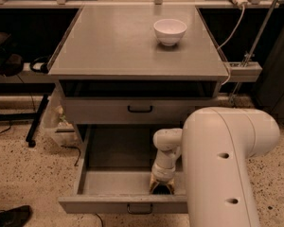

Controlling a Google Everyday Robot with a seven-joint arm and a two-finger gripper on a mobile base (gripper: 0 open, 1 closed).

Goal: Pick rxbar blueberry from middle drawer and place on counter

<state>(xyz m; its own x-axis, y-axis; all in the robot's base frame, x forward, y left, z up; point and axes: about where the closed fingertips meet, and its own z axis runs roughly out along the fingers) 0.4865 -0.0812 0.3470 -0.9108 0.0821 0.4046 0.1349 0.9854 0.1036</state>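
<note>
My pincer (162,188) sits low inside the open wide grey box drawer (109,204), near its front wall; its grip state I cannot tell.

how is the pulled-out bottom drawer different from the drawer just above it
The middle drawer stands open, with its grey floor and side walls in view; the upper drawer is closed, with only its front showing. The gripper reaches down inside the middle drawer, close to its front wall, while nothing touches the upper drawer. The middle drawer juts out toward the camera; the upper drawer sits flush. Both are wide and grey.
</note>
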